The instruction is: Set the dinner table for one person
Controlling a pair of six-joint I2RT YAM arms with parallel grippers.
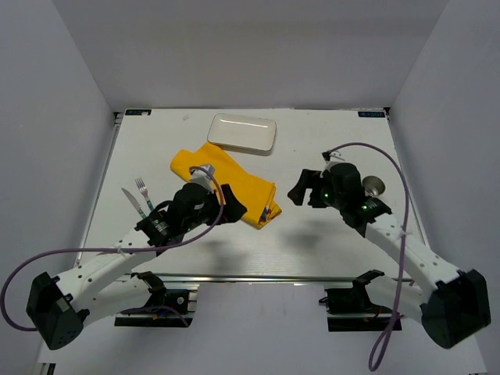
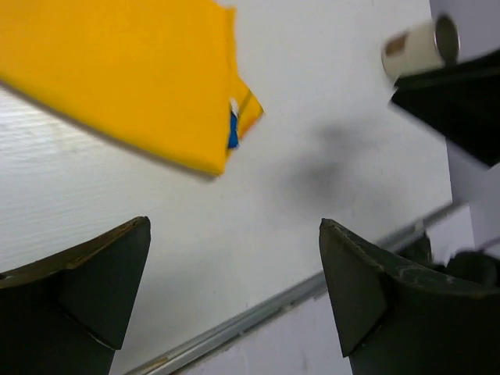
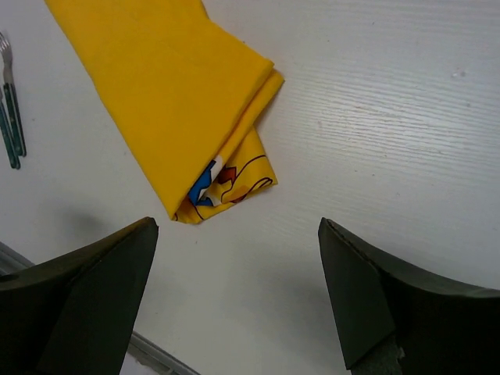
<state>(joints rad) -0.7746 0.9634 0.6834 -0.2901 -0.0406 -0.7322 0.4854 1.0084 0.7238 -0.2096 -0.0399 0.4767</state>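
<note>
The white dinner table (image 1: 312,242) carries a folded yellow printed cloth (image 1: 234,181) near its middle. A small white rectangular plate (image 1: 242,133) lies behind the cloth. A fork (image 1: 144,192) and a knife (image 1: 131,205) lie side by side at the left. My left gripper (image 1: 232,207) is open and empty above the cloth's near edge. In the left wrist view the cloth (image 2: 133,78) lies beyond the gripper (image 2: 234,258). My right gripper (image 1: 299,192) is open and empty, hovering right of the cloth's corner (image 3: 223,183). The right wrist view shows this gripper (image 3: 238,262) over bare table.
A small silvery cup (image 1: 374,186) sits at the right behind the right arm; it also shows in the left wrist view (image 2: 418,43). A metal rail (image 1: 258,277) runs along the table's near edge. Grey walls enclose the table on three sides.
</note>
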